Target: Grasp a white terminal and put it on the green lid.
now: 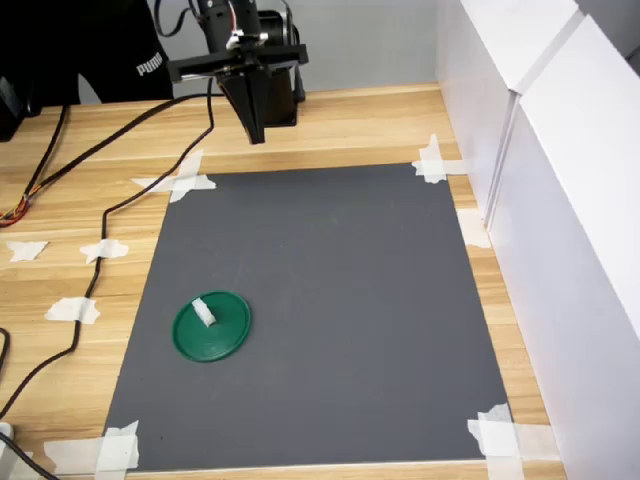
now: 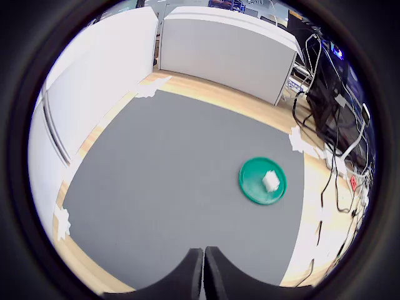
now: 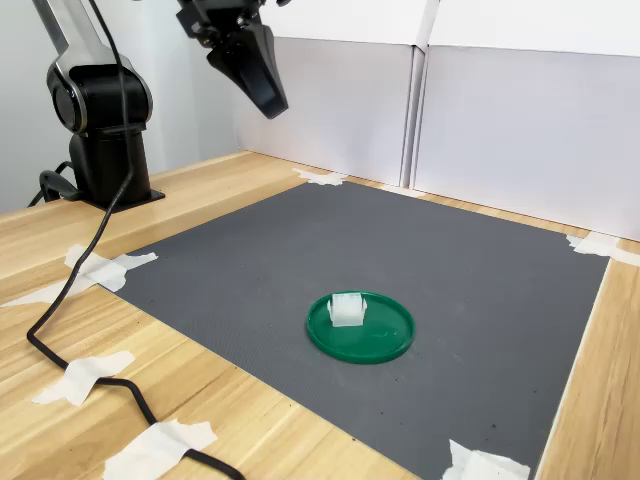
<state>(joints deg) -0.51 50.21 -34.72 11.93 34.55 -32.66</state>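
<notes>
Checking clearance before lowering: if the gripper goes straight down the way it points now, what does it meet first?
Probably the bare gray mat near its far edge. The gripper hangs shut, well away from the green lid and white terminal; depth is uncertain.

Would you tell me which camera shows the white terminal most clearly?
The second exterior view: the white terminal appears largest, resting on the green lid. The first exterior view and the wrist view show only a small white speck there.
</notes>
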